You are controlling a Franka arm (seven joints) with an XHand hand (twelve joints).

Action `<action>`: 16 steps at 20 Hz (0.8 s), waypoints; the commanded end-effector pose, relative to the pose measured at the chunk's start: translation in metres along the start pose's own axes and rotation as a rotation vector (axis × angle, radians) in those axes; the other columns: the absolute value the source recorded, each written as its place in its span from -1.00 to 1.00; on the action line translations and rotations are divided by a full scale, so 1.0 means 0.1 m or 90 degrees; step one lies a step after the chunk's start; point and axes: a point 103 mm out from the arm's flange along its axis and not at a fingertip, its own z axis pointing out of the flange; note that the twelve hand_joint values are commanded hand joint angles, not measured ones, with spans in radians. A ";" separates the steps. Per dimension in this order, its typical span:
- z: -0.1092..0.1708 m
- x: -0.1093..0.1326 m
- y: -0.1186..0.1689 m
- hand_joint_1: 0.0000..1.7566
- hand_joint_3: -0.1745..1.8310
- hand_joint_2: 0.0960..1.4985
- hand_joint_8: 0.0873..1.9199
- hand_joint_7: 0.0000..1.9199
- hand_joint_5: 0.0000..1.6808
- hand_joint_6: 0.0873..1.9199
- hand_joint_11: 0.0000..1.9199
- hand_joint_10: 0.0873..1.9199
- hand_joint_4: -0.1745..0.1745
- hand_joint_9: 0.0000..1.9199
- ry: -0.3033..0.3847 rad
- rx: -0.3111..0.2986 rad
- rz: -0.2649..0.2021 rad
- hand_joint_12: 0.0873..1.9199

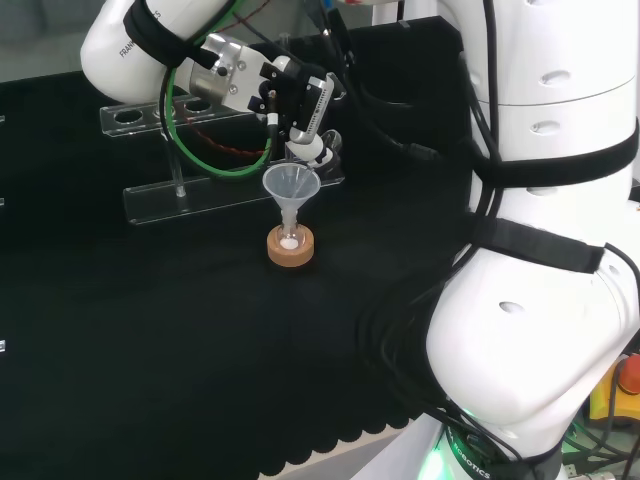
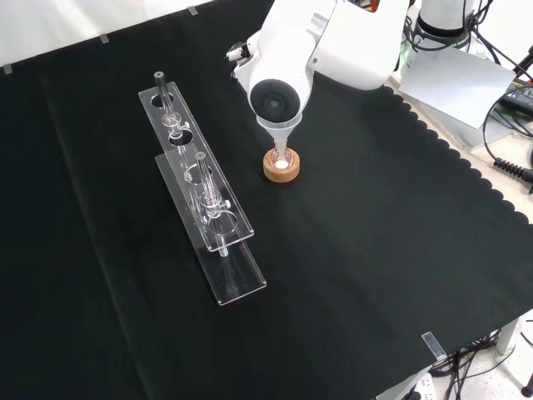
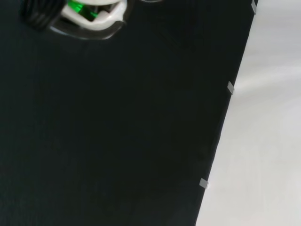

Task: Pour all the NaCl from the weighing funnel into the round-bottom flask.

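The hand [image 1: 300, 105] hovers above the funnel [image 1: 290, 186] in the flask [image 1: 290, 240]; it grips a small clear vessel. Pouring seems underway; next, tip steadily.

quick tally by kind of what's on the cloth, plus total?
Clear funnel: 1
Cork ring stand: 1
Clear plastic rack: 1
Total: 3. A flask on the ring is too clear to confirm.

- White rounded arm links [image 1: 540, 300] are showing black straps, with black cables running alongside.
- A green cable [image 1: 200, 155] is looping by the wrist.
- A round grey cap [image 2: 276, 100] is closing one link.
- The robot hand [image 1: 300, 100] is showing black-and-white.
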 end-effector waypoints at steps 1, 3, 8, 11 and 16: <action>0.01 0.00 0.00 0.23 -0.07 -0.17 -0.39 -0.50 0.33 -0.01 -0.38 -0.56 1.00 -0.17 0.005 -0.004 -0.001 0.20; 0.01 0.00 0.00 0.23 -0.07 -0.17 -0.39 -0.50 0.33 -0.01 -0.38 -0.56 1.00 -0.17 0.007 -0.005 0.000 0.20; 0.04 -0.03 0.01 0.23 -0.07 -0.17 -0.39 -0.50 0.33 -0.01 -0.38 -0.57 1.00 -0.17 0.022 -0.011 -0.002 0.20; 0.09 -0.06 0.03 0.23 -0.07 -0.17 -0.39 -0.50 0.33 -0.01 -0.38 -0.57 1.00 -0.17 0.044 -0.018 -0.007 0.20; 0.20 -0.08 0.07 0.23 -0.07 -0.17 -0.39 -0.50 0.33 -0.01 -0.38 -0.57 1.00 -0.17 0.089 -0.031 -0.019 0.20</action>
